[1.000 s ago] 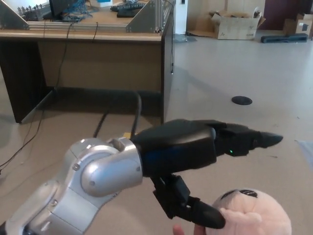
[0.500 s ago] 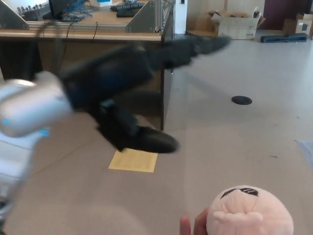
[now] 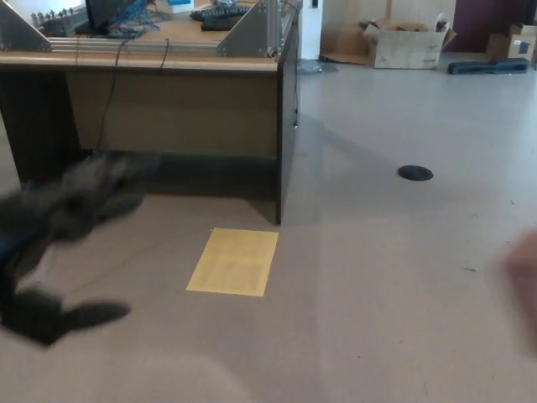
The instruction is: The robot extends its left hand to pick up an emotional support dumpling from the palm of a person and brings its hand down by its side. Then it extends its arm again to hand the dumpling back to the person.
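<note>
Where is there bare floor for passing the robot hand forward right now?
Open floor lies right of the yellow sheet, reaching to the round floor plate. It is crowded on the left: the blurred left robot hand sweeps before the desk. A pinkish blur shows at the right edge.

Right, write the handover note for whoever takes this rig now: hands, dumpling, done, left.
Left robot hand: motion-blurred at the picture's left edge, low over the floor; whether it is open or shut cannot be told, and no dumpling shows in it.
Right robot hand: not in view.
Dumpling: not visible. A pinkish blur at the right edge may be the person or the dumpling; too smeared to say.
Done: no pickup can be confirmed.
Left: likely reach out again, take the dumpling, lower the arm, hand it back.
Also there: yellow sheet on the floor by the desk.
</note>
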